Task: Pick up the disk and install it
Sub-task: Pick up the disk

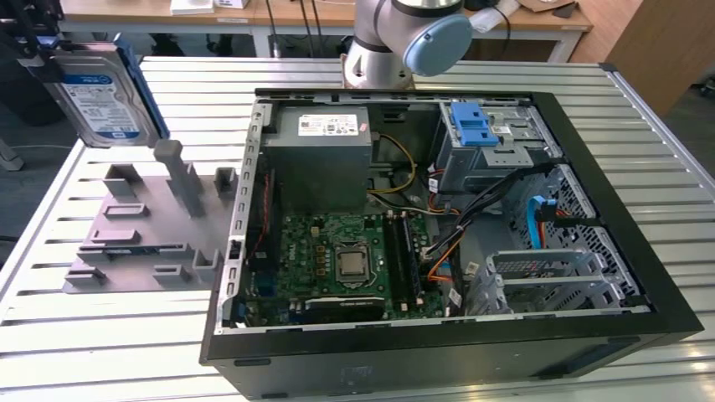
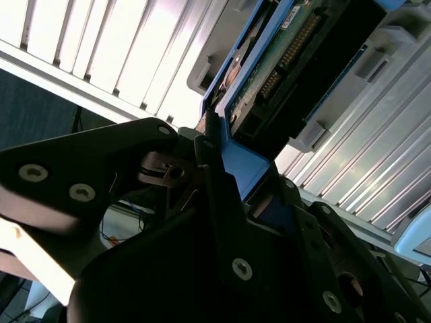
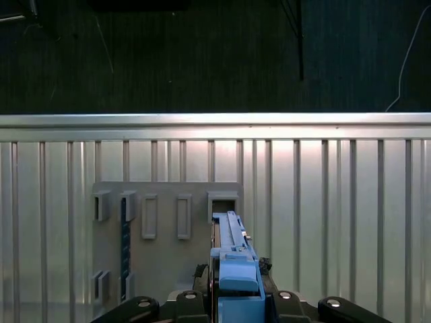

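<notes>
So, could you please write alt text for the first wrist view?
The gripper holds the blue-framed disk edge-on over a grey holder plate with raised slots, which lies on a slatted metal table.

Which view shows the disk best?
The exterior view: the disk presents its broad labelled face, so it is easy to identify. The second wrist view shows its circuit-board underside, clamped in the gripper; the first wrist view shows it edge-on.
</notes>
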Controlling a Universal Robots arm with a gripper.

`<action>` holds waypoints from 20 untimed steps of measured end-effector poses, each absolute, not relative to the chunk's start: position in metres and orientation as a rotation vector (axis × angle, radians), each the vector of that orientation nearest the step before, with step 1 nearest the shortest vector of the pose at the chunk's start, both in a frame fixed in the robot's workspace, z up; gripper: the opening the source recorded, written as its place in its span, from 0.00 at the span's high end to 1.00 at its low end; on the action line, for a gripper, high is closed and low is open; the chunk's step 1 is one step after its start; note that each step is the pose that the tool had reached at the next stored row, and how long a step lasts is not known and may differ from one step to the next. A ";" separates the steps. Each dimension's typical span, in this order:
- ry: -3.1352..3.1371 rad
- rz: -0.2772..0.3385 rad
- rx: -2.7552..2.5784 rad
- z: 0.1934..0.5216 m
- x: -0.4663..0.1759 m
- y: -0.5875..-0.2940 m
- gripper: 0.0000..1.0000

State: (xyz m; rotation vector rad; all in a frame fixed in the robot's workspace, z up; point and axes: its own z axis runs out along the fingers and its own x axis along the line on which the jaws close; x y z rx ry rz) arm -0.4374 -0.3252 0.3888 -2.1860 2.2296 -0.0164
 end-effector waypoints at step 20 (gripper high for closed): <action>2.230 -0.016 -2.186 0.409 -0.437 -0.325 0.64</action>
